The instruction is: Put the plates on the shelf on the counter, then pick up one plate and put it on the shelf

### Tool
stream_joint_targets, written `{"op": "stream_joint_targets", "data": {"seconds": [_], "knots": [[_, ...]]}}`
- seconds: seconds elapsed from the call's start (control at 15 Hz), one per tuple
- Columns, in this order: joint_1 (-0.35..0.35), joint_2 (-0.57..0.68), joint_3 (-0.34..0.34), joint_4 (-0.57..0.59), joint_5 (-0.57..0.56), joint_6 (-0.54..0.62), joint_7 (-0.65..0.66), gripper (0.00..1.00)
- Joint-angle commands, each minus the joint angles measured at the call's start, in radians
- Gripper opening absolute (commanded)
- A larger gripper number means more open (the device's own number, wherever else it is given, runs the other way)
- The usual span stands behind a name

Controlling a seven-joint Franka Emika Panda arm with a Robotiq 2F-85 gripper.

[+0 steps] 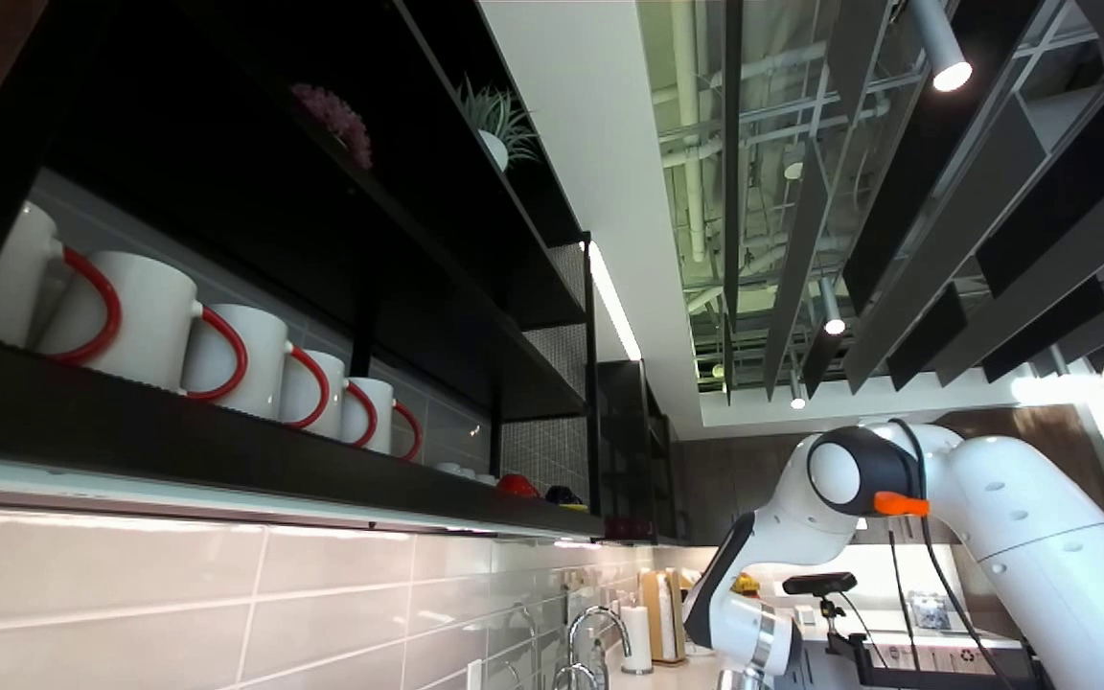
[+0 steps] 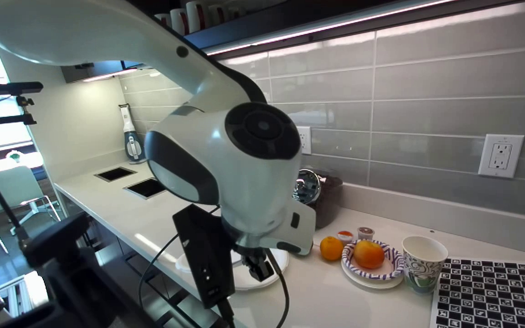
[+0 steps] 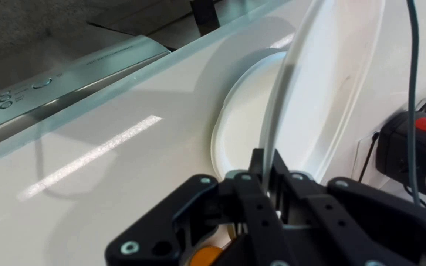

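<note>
Here's the plate [image 3: 320,99], tilted, its rim pinched in my claw [image 3: 268,162], the rest fanning out ahead! A second plate [image 3: 244,114] lies flat beyond it, near the front edge of the counter [image 3: 131,192], which spreads out wide to one side. And in an exterior view, the black shelf [image 1: 303,249] runs above the tiles [image 1: 332,556].

Glossy tiles [image 2: 426,82], smooth plates [image 3: 318,88], matt fingers [image 3: 255,203], polished counter [image 3: 161,159]

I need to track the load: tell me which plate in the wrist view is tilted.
The upper white plate, pinched in the hand and steeply slanted; the lower white plate lies flat, ungripped.
</note>
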Motion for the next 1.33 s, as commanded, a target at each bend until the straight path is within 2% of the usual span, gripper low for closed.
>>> {"op": "stream_joint_targets", "data": {"seconds": [0.0,0.47,0.8,0.87,0.93,1.2,1.27], "knots": [[0.005,-0.162,-0.008,-0.127,-0.028,-0.027,-0.104,0.01],[0.051,-0.351,-0.035,-0.223,0.004,-0.212,-0.288,0.01],[0.119,-0.482,-0.075,-0.234,0.062,-0.345,-0.288,0.01],[0.127,-0.405,-0.083,-0.198,0.026,-0.314,-0.274,0.01],[0.137,-0.424,-0.09,-0.198,0.026,-0.32,-0.269,0.06],[0.144,-0.411,-0.102,-0.199,0.027,-0.319,-0.269,0.06],[0.144,-0.407,-0.101,-0.199,0.027,-0.319,-0.269,0.01]]}}
